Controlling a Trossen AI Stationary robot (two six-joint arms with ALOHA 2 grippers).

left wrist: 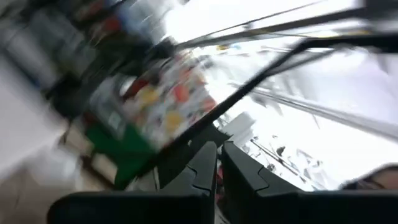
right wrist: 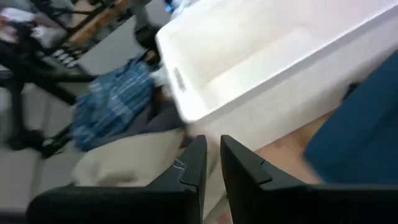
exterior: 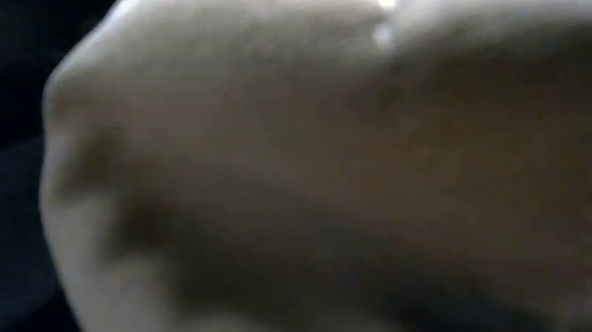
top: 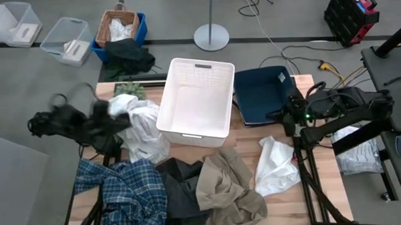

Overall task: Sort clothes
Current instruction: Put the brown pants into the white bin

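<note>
Clothes lie along the near half of the wooden table: a blue-and-white plaid shirt [top: 123,189], a dark grey garment [top: 180,190], a tan one [top: 226,188], a white one [top: 142,131] at the left and another white one [top: 277,164] at the right. My left gripper [top: 110,110] is blurred, beside the left white garment's far end; its fingers [left wrist: 214,168] are shut with nothing between them. My right gripper [top: 286,119] hangs at the right, pointing toward the white bin, shut and empty [right wrist: 211,155]. A pale cloth [exterior: 326,165] fills the low view.
A white plastic bin [top: 197,99] stands at the table's far middle, with a dark blue bin [top: 263,93] to its right. A small green plant [top: 129,88] sits at the far left. Baskets and clear boxes stand on the floor beyond the table.
</note>
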